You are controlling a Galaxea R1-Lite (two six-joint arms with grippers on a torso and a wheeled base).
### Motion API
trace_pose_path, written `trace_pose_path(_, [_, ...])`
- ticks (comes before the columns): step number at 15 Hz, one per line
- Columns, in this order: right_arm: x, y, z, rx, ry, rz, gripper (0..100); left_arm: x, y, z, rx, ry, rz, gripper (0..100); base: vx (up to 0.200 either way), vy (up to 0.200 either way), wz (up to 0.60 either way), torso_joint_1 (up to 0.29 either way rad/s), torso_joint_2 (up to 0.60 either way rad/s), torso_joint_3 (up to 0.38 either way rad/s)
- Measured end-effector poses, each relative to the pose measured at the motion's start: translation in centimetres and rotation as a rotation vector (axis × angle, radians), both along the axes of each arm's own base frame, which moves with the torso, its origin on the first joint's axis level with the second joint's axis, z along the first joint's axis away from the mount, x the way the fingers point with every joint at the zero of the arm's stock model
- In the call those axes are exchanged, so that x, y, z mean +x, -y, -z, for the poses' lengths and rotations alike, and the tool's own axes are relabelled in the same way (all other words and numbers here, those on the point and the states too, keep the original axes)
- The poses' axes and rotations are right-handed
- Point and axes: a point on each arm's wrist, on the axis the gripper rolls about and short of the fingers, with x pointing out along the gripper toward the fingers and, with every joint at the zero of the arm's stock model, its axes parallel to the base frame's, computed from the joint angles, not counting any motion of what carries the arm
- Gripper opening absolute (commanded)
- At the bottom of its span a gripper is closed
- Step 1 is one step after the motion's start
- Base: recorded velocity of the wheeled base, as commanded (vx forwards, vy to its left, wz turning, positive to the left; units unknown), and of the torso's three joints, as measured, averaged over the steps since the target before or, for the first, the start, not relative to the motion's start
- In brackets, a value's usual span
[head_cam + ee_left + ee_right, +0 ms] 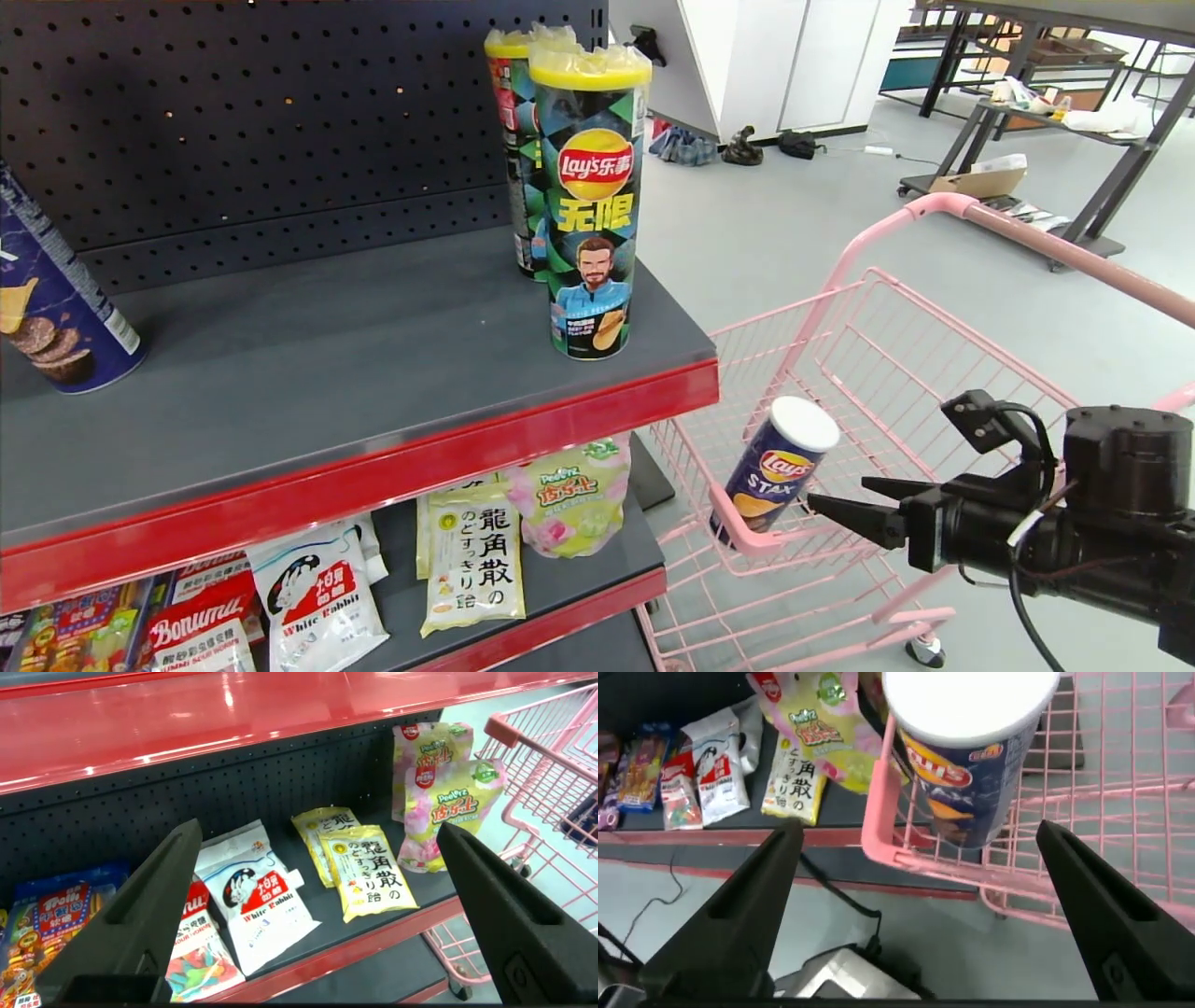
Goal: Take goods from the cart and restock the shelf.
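A dark blue chip can with a white lid [777,465] leans in the near left corner of the pink cart [896,317]. My right gripper [845,504] is open just right of the can, its fingertips level with the can's lower half and apart from it. In the right wrist view the can [966,761] stands beyond the spread fingers [747,910], behind the cart rim [882,812]. My left gripper [318,905] is open in front of the lower shelf, nothing between its fingers. Two tall chip cans [590,201] stand on the grey upper shelf [308,345].
A dark blue can [51,308] leans at the upper shelf's left end. Snack bags [471,555] lie on the lower shelf, with a pink-green pouch [565,499] at its right end. The shelf's red front edge [392,467] juts out left of the cart.
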Motion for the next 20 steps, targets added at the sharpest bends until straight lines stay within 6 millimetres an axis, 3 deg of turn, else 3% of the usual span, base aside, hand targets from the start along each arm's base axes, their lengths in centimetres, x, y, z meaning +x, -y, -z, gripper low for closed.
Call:
trace_pose_path(8, [3.2, -0.5, 3.4, -0.057, 0.030, -0.046, 100, 0.0, 0.0, 0.0, 0.000, 0.000, 0.000, 100, 0.000, 0.000, 0.00, 0.000, 0.00, 0.000])
trace_pose_path(20, [9.0, -1.5, 5.1, -0.051, 0.072, -0.045, 100, 0.0, 0.0, 0.0, 0.000, 0.000, -0.001, 100, 0.000, 0.000, 0.00, 0.000, 0.00, 0.000])
